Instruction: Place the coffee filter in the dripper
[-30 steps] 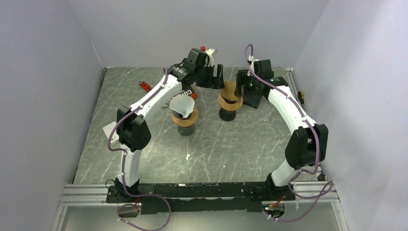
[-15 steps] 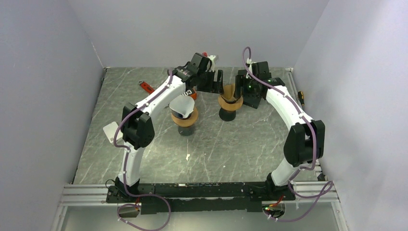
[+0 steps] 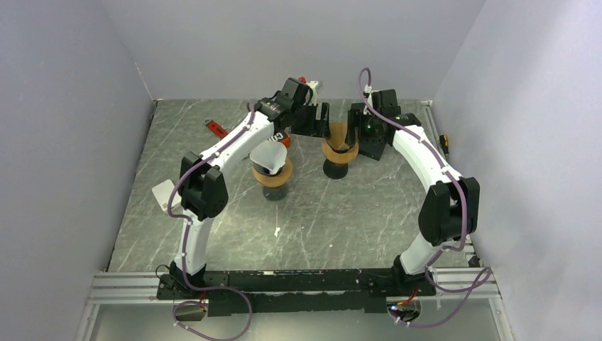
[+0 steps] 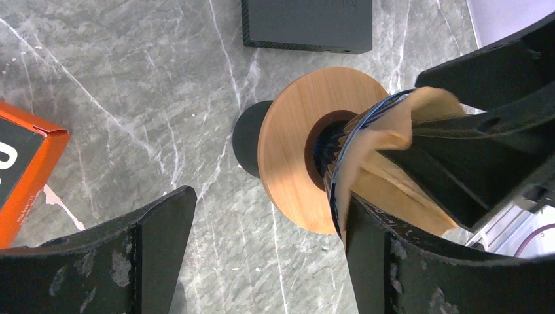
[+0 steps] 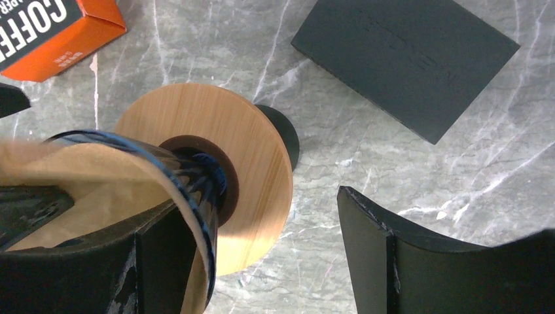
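A glass dripper with a round wooden collar (image 3: 338,150) stands on a black base at the back middle of the table. It also shows in the left wrist view (image 4: 294,150) and the right wrist view (image 5: 255,163). A brown paper coffee filter (image 4: 393,140) sits in its cone and also shows in the right wrist view (image 5: 85,170). My left gripper (image 4: 268,203) is open at the dripper's left, one finger against the filter at the rim. My right gripper (image 5: 262,209) is open at its right, one finger inside the cone on the paper. In the top view the left gripper (image 3: 321,126) and the right gripper (image 3: 355,131) flank the dripper.
A second dripper (image 3: 272,169) holding a white filter stands to the left. An orange coffee box (image 5: 59,26) lies behind it, and a flat black box (image 5: 406,59) lies right of the dripper. A red tool (image 3: 213,128) lies at the back left.
My left gripper has moved slightly down, closer to the brown-filter dripper, and then held still. The right arm has hardly moved.
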### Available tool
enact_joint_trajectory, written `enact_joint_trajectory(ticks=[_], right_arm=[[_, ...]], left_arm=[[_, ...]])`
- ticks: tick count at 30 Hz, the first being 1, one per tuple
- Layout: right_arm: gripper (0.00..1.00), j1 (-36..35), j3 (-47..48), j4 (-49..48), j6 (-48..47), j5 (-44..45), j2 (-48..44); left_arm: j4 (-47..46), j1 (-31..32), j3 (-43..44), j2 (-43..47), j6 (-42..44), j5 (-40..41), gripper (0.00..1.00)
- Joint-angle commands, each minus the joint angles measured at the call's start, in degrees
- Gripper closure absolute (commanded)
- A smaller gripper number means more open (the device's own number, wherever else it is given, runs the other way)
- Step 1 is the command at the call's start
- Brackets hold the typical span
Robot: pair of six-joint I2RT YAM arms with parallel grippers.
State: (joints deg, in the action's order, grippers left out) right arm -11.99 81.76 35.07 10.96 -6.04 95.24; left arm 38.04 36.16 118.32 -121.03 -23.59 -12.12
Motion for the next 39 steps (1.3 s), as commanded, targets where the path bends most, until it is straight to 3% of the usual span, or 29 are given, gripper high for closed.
enact_joint_trajectory(ticks=[1, 12, 20, 30, 39], right_arm=[[0.22, 0.27, 4.4, 1.31, 0.01, 0.98, -5.28], [0.21, 0.3, 4.65, 1.73, 1.38, -0.02, -9.36], [0.2, 1.29, 4.4, 0.79, 2.49, -2.55, -10.71], [0.12, 3.72, 3.05, -2.04, 4.86, -7.31, -14.22], [0.03, 6.62, -0.97, -7.14, 7.92, -8.7, -19.7]], left_arm=[[-1.13, -0.04, 0.35, 0.71, 0.82, 1.23, 0.15], [-1.37, -0.04, 0.8, 0.97, 0.46, 1.32, 0.14], [-4.18, -0.04, -0.19, 6.03, -0.24, -0.72, 0.07], [-8.52, -0.37, -0.83, 10.87, -1.11, -4.62, 0.02], [-13.83, -6.51, -6.27, 16.22, -1.12, -10.07, 0.01]])
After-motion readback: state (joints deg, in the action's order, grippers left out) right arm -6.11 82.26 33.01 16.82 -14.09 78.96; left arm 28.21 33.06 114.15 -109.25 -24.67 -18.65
